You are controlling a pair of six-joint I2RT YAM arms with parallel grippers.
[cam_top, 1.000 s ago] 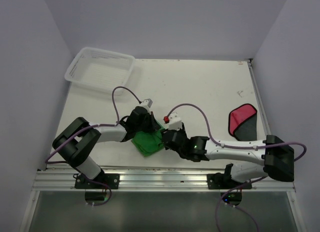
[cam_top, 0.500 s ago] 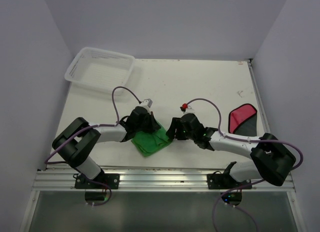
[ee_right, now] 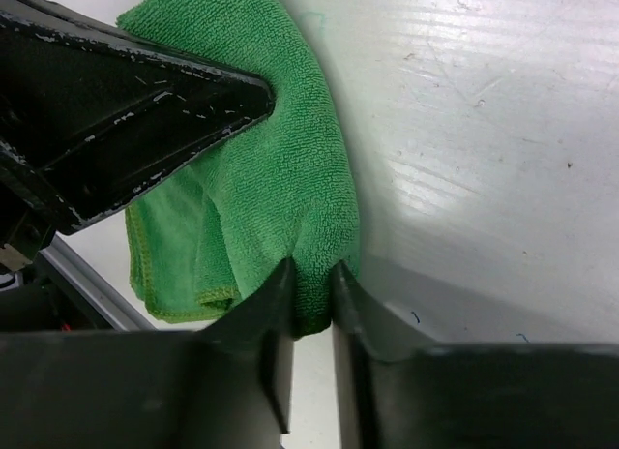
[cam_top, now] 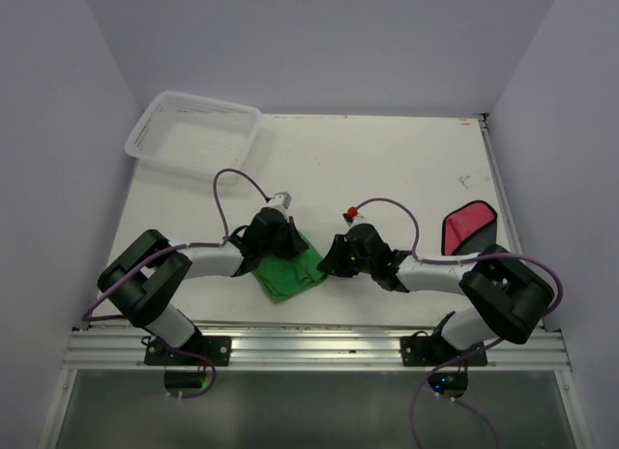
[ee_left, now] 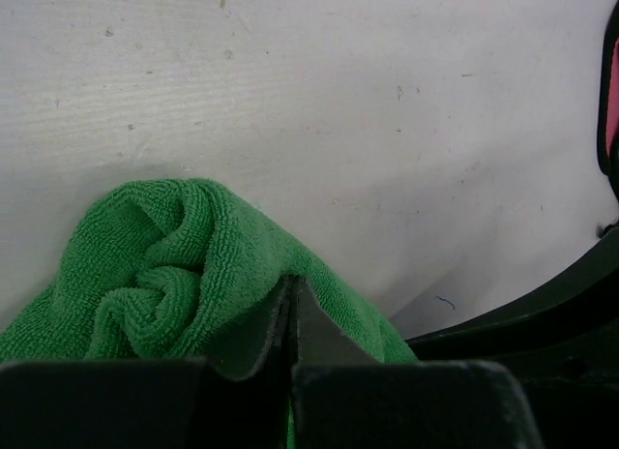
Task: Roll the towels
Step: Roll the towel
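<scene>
The bright green towel (cam_top: 288, 272) lies half rolled on the table between my two grippers. The left wrist view shows its spiralled end (ee_left: 160, 280). My left gripper (cam_top: 281, 242) is shut, its tips (ee_left: 293, 286) pressed down on the towel's far-left part. My right gripper (cam_top: 329, 260) has closed on a fold at the towel's right edge (ee_right: 314, 275), with cloth pinched between its fingers (ee_right: 276, 309). The red towel (cam_top: 468, 232) with a dark grey underside lies apart near the right table edge.
A white mesh basket (cam_top: 193, 132) sits at the back left corner. The left gripper's black fingers (ee_right: 145, 101) reach into the right wrist view just above the towel. Purple cables loop over both arms. Grey walls close in both sides.
The right arm turned and came down at the towel's right edge, and its jaws narrowed onto a fold of green cloth. The left gripper stayed shut in place.
</scene>
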